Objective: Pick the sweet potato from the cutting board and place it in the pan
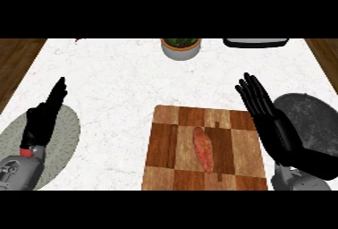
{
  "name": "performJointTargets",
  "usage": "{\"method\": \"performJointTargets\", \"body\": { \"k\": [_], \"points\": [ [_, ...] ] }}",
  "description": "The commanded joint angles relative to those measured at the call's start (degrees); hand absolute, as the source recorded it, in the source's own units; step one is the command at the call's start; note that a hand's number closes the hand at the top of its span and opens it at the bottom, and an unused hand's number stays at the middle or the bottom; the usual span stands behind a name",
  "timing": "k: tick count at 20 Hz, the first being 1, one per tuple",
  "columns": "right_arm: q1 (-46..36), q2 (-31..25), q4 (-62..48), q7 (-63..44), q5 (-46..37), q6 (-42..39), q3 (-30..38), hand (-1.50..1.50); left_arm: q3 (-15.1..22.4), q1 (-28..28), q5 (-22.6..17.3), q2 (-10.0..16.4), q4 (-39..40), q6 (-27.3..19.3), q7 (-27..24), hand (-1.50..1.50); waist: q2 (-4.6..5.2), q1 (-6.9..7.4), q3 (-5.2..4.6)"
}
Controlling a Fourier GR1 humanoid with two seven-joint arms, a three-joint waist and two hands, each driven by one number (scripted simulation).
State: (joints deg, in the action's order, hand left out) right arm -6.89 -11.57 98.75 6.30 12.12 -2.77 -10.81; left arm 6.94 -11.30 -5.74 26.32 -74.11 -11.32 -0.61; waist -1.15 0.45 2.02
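Target object: the elongated reddish-orange sweet potato [203, 150] lies flat near the middle of the checkered brown wooden cutting board [168, 134]. Its long axis runs roughly away from the robot.
Destination: the round dark grey pan [311, 112] sits on the white speckled counter [112, 76] just right of the board. Part of it is hidden behind the right hand.
Right hand: the black right hand [277, 129] stands between the board and the pan. Its fingers are straight and close together, hold nothing, and are apart from the sweet potato.
Left hand: the black left hand [41, 120] rests over the grey speckled round mat [63, 147] at the left, fingers straight and up, holding nothing.
Weight: judged moderate and dense; 1 hand should suffice.
Stiffness: judged rigid; no deformation is expected under curled fingers.
Surface: judged dry and slightly rough, so slip risk is low. The tapered ends may slide out of a grasp.
Rolling: the rounded cross-section may roll sideways if touched on 1 side only.
Fragility: judged low.
Grasp site: the thickest middle section, with fingers and thumb on the 2 long sides, across the long axis.
Task status: the pick is not yet begun.
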Motion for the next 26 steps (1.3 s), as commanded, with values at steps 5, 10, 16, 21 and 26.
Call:
{"method": "performJointTargets", "body": {
  "k": [5, 10, 16, 21, 26],
  "points": [
    [-6.37, -2.65, -19.74, -16.17, -3.21, 4.12, 2.57, -1.50, 4.86, -2.06, -0.50, -1.68, -7.76, 4.75, 2.24, 0.00, 1.77, 2.30, -2.04],
    [-5.54, -9.11, -25.65, -19.76, -27.18, 14.53, -5.04, 1.50, 6.90, -3.22, -3.28, -4.18, -7.76, 7.83, 5.23, 0.00, 1.67, 1.55, -2.10],
    [-3.89, -2.89, -26.58, -20.08, -29.58, 16.36, -6.29, -1.50, 5.61, 4.52, -1.62, -2.87, -19.68, 7.01, 10.34, 0.00, 1.03, -0.03, -2.02],
    [-9.59, -8.81, -22.83, -35.75, -33.46, 4.55, -11.99, -1.50, 7.14, 1.42, -0.74, -5.92, -14.60, 6.09, 9.33, 0.00, 0.92, -0.25, -2.12],
    [-18.76, -9.38, -24.01, -48.14, -33.01, -9.49, -15.10, -1.50, 6.25, 1.39, -0.65, -4.84, -14.49, 7.35, 8.92, 0.00, 1.07, 0.51, -2.14]
  ]
}}
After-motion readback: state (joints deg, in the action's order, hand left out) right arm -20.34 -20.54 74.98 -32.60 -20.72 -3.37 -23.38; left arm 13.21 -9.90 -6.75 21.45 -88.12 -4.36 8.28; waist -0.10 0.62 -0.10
